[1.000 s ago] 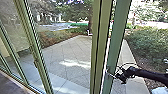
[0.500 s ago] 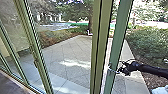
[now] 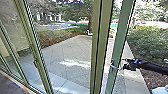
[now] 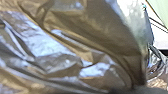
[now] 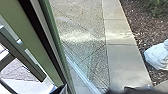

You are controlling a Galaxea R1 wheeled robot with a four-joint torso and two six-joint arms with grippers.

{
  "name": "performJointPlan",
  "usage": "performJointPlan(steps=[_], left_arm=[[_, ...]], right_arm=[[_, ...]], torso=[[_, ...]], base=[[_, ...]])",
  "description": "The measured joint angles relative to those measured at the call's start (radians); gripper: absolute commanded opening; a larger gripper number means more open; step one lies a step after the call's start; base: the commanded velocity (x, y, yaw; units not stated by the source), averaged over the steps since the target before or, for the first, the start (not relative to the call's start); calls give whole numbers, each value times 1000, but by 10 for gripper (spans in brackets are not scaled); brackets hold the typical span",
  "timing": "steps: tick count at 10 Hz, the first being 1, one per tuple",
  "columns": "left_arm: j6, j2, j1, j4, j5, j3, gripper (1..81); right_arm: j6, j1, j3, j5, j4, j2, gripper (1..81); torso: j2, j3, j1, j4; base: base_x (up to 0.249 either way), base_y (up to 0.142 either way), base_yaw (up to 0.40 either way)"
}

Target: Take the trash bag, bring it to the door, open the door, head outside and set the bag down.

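- The trash bag [image 4: 87, 37] is right up against the left wrist's camera, all glossy brown-grey folds; what it rests on or hangs from, I can't make out.
- Whether the left gripper is open or closed, I can't tell.
- Over on the robot's right, the dark right arm [image 3: 153, 68] reaches across toward the door, with the right gripper [image 3: 123, 66] close by the green door frame [image 3: 119, 47]. I can't tell whether that one is open or closed, or if it touches the frame.
- The door looks ajar to me: there's a slim gap between its green frame and the olive post [image 3: 100, 47].
- Through the glass I see the paved yard [image 3: 72, 51], planting along its far edge and a tree trunk [image 3: 90, 20] behind.
- Past the paving's right edge grows a bush [image 3: 147, 43], and a white, lumpy thing [image 5: 157, 57] sits on the mulch [image 5: 136, 18] there.
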Motion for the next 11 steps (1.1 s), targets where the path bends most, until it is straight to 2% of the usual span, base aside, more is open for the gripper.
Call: performJointPlan(steps=[2, 5, 7, 8, 11], left_arm=[[0, 0, 0, -9, 0, 0, 10], [0, 0, 2, -29, 0, 0, 10], [0, 0, 4, -38, 0, 0, 10], [0, 0, 8, -43, 0, 0, 10], [0, 0, 16, -45, 1, 0, 10]], right_arm=[[-19, -11, -5, -3, -91, -13, 811], [-90, -10, -21, -1, -136, -36, 811], [-117, -10, -69, 16, -135, -34, 811], [-137, -11, -94, 25, -135, -25, 811], [-153, -10, -100, 57, -109, -56, 811]], torso=[[0, 0, 0, 0], [0, 0, 0, 0], [1, 1, 0, -2], [1, 12, 1, -12], [1, 61, 1, -71]], base=[[0, 0, 0], [0, 0, 0], [0, 0, 0], [0, 0, 0], [0, 0, 0]])
